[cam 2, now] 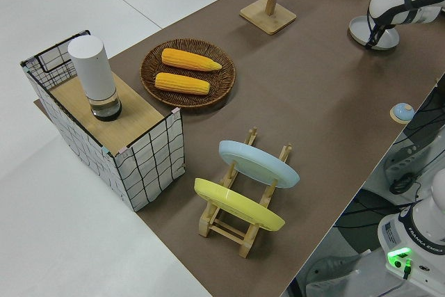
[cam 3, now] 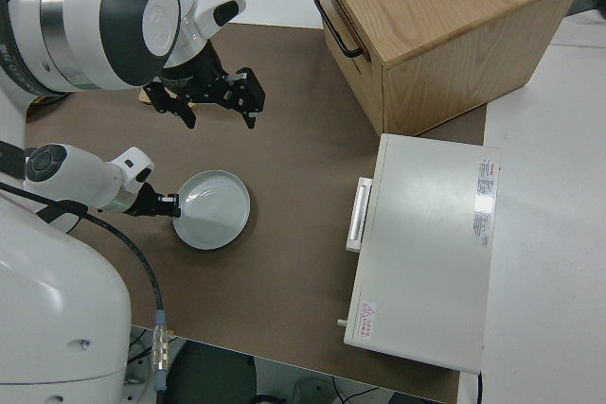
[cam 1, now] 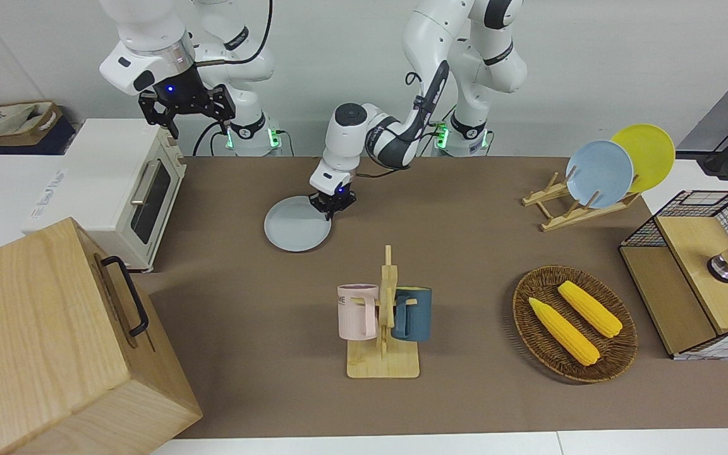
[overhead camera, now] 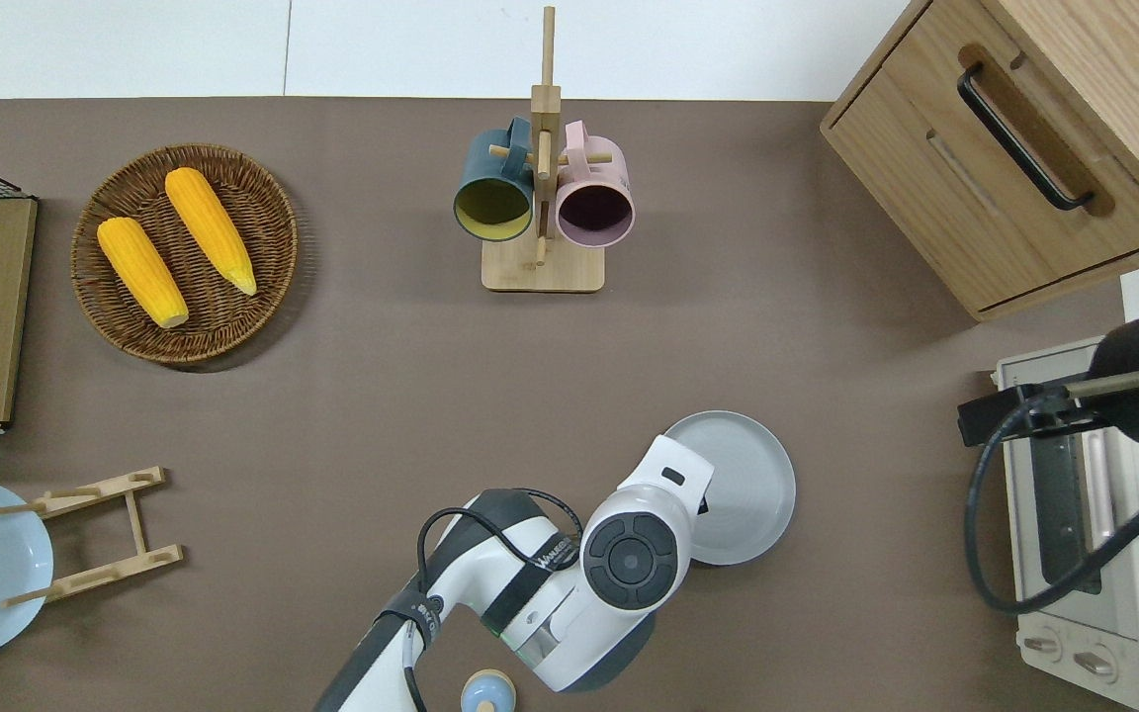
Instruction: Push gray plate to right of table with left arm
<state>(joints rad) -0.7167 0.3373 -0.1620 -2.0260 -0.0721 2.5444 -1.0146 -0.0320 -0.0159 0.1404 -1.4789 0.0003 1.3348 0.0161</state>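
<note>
— What does the gray plate look like from where you are?

— Round, shallow, pale bluish-gray, with a low raised rim all the way round and a flat, bare middle. It lies flat on the table.

— And whereabouts on the table?

— On the robots' side of the brown top, nearer to us than the mug rack with the blue mug and the pink mug, and shifted from that rack toward the right arm's end. The white toaster oven and the wooden drawer box stand at that end, well apart from the plate.

— Where is the plate relative to your claw?

— My left gripper is down low at the plate's rim, on the edge that faces the left arm's end of the table. In the front view my fingertips sit right at that rim; the rest of the plate spreads away from me toward the toaster oven. From overhead my own wrist covers the spot.

— Is the claw open or closed? Holding anything?

— My fingers are closed. I cannot make out a grip on the rim; all that shows is the tips against that edge.

— The other arm?

— The right gripper is parked, its two fingers spread wide and holding nothing.
</note>
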